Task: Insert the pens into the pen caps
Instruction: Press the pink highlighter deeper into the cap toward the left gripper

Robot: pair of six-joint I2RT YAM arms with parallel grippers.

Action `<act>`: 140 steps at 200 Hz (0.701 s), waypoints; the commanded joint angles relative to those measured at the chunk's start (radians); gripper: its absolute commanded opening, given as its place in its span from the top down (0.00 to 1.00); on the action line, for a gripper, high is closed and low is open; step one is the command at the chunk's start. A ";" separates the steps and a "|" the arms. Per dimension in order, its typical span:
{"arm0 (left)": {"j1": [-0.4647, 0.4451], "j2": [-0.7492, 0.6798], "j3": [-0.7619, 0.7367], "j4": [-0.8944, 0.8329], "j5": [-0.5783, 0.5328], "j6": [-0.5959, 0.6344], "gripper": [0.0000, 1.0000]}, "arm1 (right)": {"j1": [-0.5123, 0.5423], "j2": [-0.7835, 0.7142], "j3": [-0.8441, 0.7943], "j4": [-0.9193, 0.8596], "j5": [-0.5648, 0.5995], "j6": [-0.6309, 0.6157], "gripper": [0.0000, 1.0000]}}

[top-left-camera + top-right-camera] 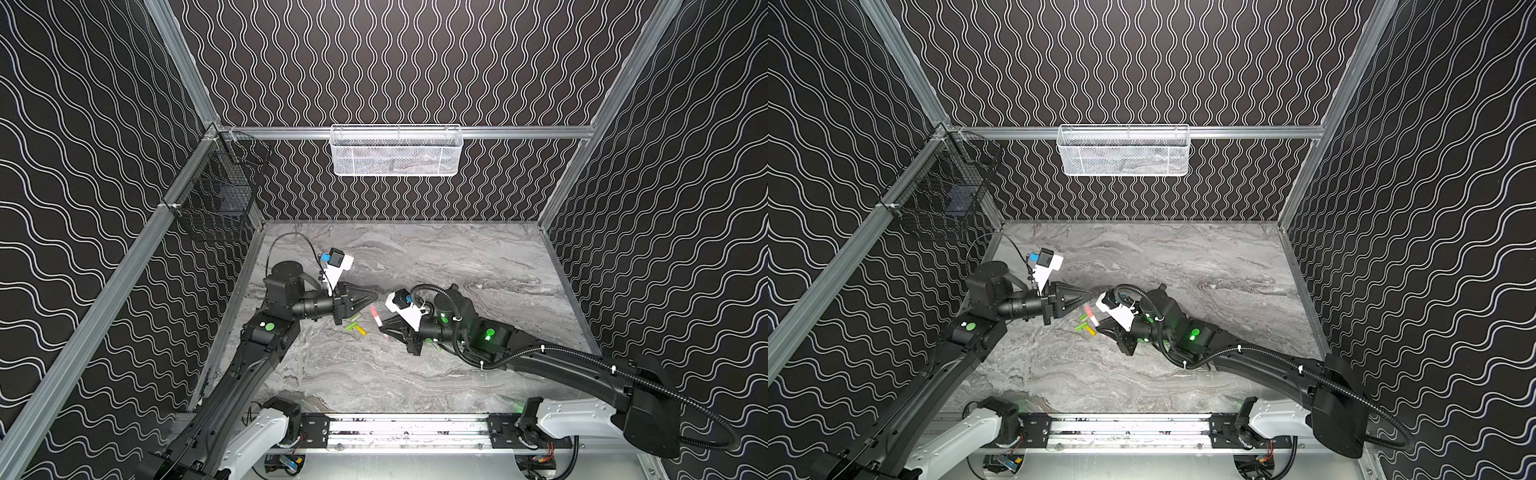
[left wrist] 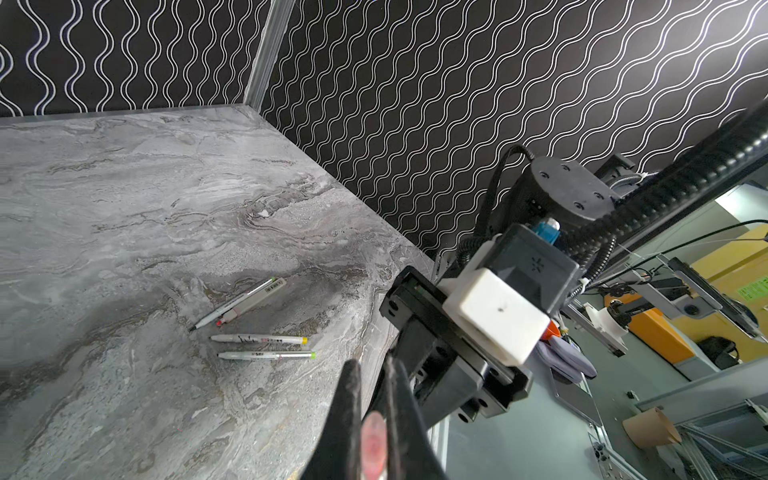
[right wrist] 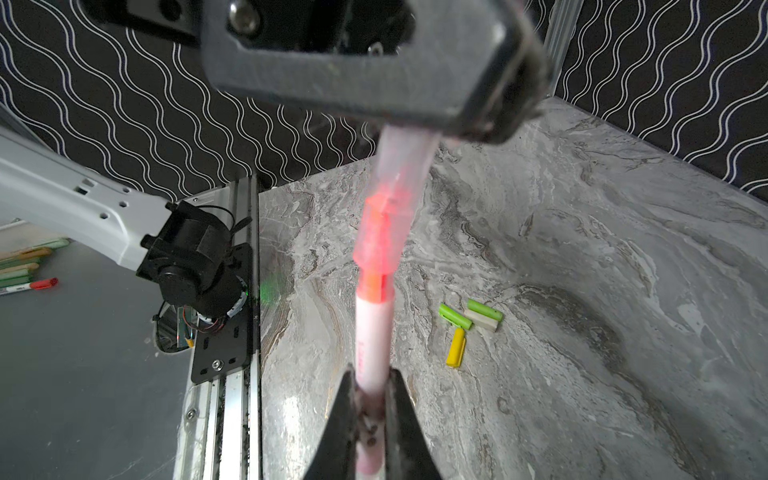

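Two robot hands are meeting just toward 9 o'clock of the centre of the worktop [image 1: 478, 266] in both top views. The right hand [image 3: 372, 376] is clamping tight on the white barrel of a pink pen [image 3: 374, 332]. The left hand [image 1: 375, 297], equally closed, is pinching the pale pink cap [image 3: 388, 216] by its far end.

The pen's tip is sitting inside the translucent cap, but a band of coloured collar is showing outside the mouth, so the push appears unfinished. Finishing it well probably means driving barrel and cap together along one straight line. The right hand is gripping near the middle of the barrel, so any tilt could bend or slide the pen, and the cap could pivot in its pinch.

Loose caps are lying on the worktop at about 8 o'clock from the joined pair, close beneath it: a yellow cap [image 3: 456, 352], two lime green caps [image 3: 455, 318] and a whitish cap [image 3: 482, 324]. Spare pens [image 2: 258, 339] are lying at about 4 o'clock, partly under the right arm, which is likely blocking easy reach. A white mesh basket [image 1: 395, 151] at 12 o'clock and a black wire basket [image 1: 216, 187] at 10 o'clock are hanging well clear.
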 commanded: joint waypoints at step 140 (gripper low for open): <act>-0.026 -0.014 0.013 -0.133 -0.039 0.049 0.63 | -0.008 0.081 0.203 -0.042 -0.031 0.097 1.00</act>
